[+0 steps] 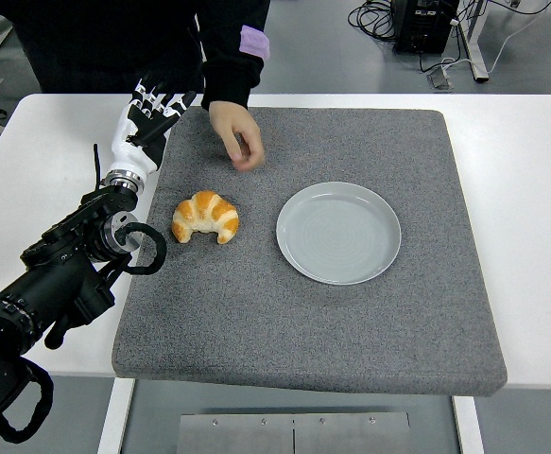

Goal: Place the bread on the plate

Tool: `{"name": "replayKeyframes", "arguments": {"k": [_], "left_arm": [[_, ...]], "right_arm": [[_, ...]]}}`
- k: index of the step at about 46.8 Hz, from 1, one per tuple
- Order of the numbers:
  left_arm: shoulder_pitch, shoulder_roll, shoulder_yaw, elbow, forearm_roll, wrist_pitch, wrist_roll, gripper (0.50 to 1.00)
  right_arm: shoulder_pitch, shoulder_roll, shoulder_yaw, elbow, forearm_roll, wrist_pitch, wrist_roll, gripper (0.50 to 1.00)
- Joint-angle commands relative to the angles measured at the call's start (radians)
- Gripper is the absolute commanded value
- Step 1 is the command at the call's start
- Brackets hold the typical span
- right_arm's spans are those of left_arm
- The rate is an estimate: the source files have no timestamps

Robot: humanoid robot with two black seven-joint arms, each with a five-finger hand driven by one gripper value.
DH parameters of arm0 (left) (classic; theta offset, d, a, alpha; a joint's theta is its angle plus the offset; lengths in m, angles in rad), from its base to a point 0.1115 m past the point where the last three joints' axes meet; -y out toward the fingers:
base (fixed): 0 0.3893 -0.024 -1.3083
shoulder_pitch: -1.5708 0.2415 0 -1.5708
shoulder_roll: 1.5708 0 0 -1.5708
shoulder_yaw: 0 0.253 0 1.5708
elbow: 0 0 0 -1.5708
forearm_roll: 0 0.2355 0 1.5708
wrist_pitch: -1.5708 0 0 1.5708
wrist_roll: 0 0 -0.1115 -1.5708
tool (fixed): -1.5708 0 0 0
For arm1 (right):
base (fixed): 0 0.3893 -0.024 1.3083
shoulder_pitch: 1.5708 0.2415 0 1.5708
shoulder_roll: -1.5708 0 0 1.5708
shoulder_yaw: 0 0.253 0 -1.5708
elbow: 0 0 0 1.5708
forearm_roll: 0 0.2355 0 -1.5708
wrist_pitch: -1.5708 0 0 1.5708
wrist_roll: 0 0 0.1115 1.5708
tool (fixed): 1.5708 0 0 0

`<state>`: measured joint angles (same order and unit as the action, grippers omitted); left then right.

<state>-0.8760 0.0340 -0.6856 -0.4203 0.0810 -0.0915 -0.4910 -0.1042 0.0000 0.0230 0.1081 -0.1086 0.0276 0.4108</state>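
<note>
The left arm [58, 274] comes in from the lower left edge and stretches forward, its black forearm ending at a silver wrist [124, 180]. Beyond the wrist the white-and-black left hand [147, 118] points away from the camera, fingers [166, 102] apparently extended and loosely spread, though they blur against the dark clothing behind. It holds nothing.

Grey mat [351, 322] lying open across near half and right side, nothing standing there. Croissant [205, 217] sitting left of plate [338, 233], bare strip of mat lying between them. Person's hand [237, 137] resting on mat at far edge, just beyond croissant, crowding approach from far side. Left hand [148, 118] hanging over mat's far left corner, beside person's hand. Room above plate staying free.
</note>
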Motion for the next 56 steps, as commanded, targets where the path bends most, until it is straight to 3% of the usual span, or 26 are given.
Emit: {"name": "replayKeyframes", "arguments": {"k": [1,56], "left_arm": [[0.0,0.0,-0.003,0.0,-0.001,0.001,0.0,0.972],[-0.005,0.006,0.009,-0.002,0.002,-0.001,-0.001,0.972]], "right_arm": [[0.0,0.0,0.0,0.001,0.0,0.0,0.0,1.0],[0.0,0.0,0.0,0.001,0.0,0.0,0.0,1.0]]}}
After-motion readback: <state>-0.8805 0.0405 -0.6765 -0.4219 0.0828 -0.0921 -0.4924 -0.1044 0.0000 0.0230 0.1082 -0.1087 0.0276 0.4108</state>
